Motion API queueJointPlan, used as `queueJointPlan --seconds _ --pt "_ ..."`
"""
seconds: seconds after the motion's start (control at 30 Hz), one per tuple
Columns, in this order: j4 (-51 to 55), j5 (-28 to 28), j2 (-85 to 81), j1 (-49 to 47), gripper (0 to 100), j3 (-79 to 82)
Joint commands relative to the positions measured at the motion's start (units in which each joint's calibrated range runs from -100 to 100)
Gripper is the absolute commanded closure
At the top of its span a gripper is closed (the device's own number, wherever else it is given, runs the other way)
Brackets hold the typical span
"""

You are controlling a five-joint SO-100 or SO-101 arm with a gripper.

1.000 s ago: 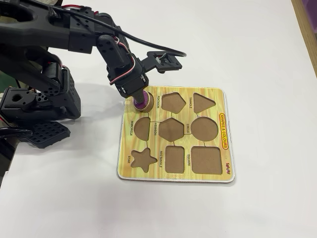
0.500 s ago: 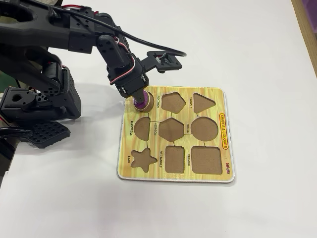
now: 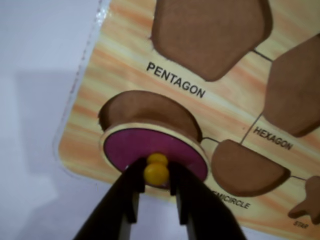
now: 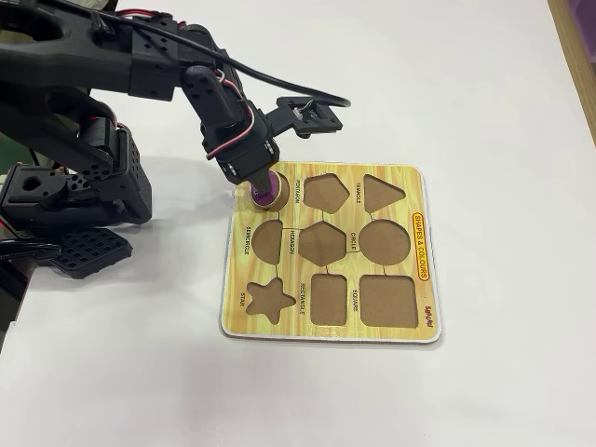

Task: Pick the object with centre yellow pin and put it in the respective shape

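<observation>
The purple oval piece (image 3: 150, 146) with a pale rim and a yellow centre knob (image 3: 157, 171) hangs just above the oval cutout (image 3: 145, 106) at the corner of the yellow shape board (image 3: 227, 102). It covers the near part of the brown floor and looks slightly raised. My gripper (image 3: 157, 176) is shut on the knob, one dark finger (image 3: 131, 192) on each side. In the fixed view the gripper (image 4: 261, 186) holds the piece (image 4: 269, 195) over the board's (image 4: 424, 289) upper left corner.
Empty cutouts lie around: pentagon (image 3: 210, 35), hexagon (image 3: 295, 90), semicircle (image 3: 247, 167). The circle cutout (image 4: 385, 242) and star cutout (image 4: 268, 298) sit further along the board. My arm's black base (image 4: 65, 196) fills the left of the white table.
</observation>
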Motion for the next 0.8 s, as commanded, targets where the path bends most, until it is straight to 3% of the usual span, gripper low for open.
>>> queueJointPlan --seconds 0.0,0.77 --pt "-0.6 -0.2 2.3 0.4 99 -1.8" --pt "-0.7 -0.2 4.1 0.1 99 -6.1"
